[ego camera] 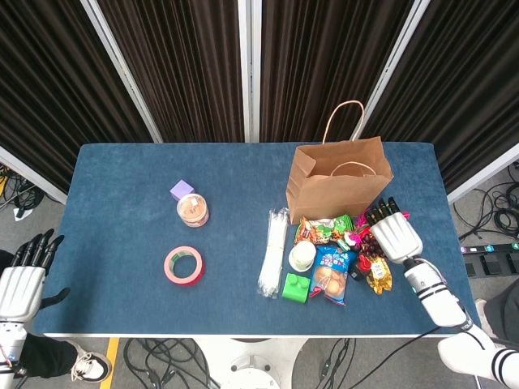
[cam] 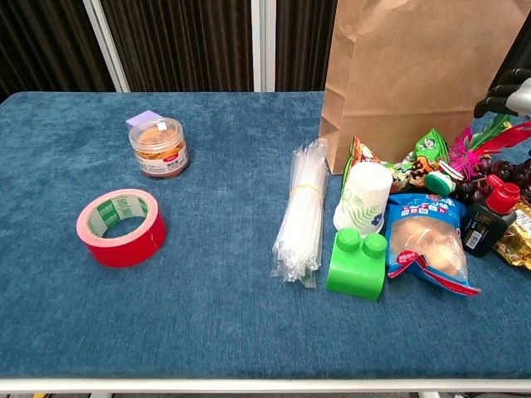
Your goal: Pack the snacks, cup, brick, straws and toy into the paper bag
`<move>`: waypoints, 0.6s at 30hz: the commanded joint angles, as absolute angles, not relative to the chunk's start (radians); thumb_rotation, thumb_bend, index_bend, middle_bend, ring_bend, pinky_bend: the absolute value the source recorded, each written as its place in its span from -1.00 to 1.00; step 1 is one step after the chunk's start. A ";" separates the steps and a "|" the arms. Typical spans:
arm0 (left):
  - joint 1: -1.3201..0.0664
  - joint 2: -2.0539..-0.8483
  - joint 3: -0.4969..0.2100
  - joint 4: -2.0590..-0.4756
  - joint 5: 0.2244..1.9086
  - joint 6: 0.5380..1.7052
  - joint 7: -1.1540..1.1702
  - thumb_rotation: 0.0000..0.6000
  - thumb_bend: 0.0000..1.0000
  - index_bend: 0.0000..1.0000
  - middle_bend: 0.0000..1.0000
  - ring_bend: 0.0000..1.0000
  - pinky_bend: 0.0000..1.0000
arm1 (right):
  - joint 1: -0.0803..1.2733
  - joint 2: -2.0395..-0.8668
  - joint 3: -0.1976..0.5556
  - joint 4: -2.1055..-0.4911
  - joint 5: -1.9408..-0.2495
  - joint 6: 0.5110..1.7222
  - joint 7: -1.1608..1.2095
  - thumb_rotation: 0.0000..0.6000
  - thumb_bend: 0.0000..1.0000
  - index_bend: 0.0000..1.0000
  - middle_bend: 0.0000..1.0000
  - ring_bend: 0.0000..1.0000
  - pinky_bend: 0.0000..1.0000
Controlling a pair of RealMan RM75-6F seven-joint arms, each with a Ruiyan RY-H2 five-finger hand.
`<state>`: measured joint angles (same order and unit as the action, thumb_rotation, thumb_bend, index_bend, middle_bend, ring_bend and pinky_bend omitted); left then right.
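Observation:
The brown paper bag [ego camera: 338, 182] [cam: 406, 75] stands upright and open at the back right of the blue table [ego camera: 130, 243]. In front of it lie a bundle of clear straws [ego camera: 272, 252] [cam: 299, 214], a white paper cup [ego camera: 302, 257] [cam: 362, 197], a green brick [ego camera: 296, 288] [cam: 358, 264], a blue snack bag [ego camera: 331, 275] [cam: 429, 247], a green snack bag [ego camera: 322, 229] [cam: 397, 163] and a feathered toy [ego camera: 369, 227] [cam: 489, 141]. My right hand [ego camera: 395, 235] [cam: 508, 93] hovers open over the toy and grapes, holding nothing. My left hand [ego camera: 22, 275] hangs open off the table's left edge.
A red tape roll [ego camera: 184, 265] [cam: 121, 227], a snack jar [ego camera: 193, 211] [cam: 159, 148] and a purple block [ego camera: 182, 190] sit left of centre. A small dark bottle [cam: 483, 217], dark grapes [cam: 514, 176] and a gold packet [ego camera: 378, 274] lie beside the toy.

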<state>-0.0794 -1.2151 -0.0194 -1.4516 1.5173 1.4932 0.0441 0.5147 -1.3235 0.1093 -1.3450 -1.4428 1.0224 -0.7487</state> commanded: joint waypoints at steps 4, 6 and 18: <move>-0.079 -1.222 -0.018 -1.439 1.518 1.493 0.038 1.00 -0.63 -0.77 -0.79 -0.98 -0.73 | 0.526 -1.348 0.095 -1.315 -1.440 1.019 -0.742 1.00 -0.63 -0.47 -0.50 -0.70 -0.59; -0.078 -1.226 -0.017 -1.434 1.518 1.493 0.038 1.00 -0.63 -0.77 -0.79 -0.98 -0.73 | 0.530 -1.357 0.093 -1.303 -1.438 1.019 -0.743 1.00 -0.63 -0.46 -0.50 -0.70 -0.58; -0.076 -1.239 -0.014 -1.413 1.519 1.492 0.036 1.00 -0.63 -0.77 -0.79 -0.98 -0.73 | 0.553 -1.409 0.086 -1.232 -1.431 1.025 -0.735 1.00 -0.63 -0.36 -0.43 -0.64 -0.50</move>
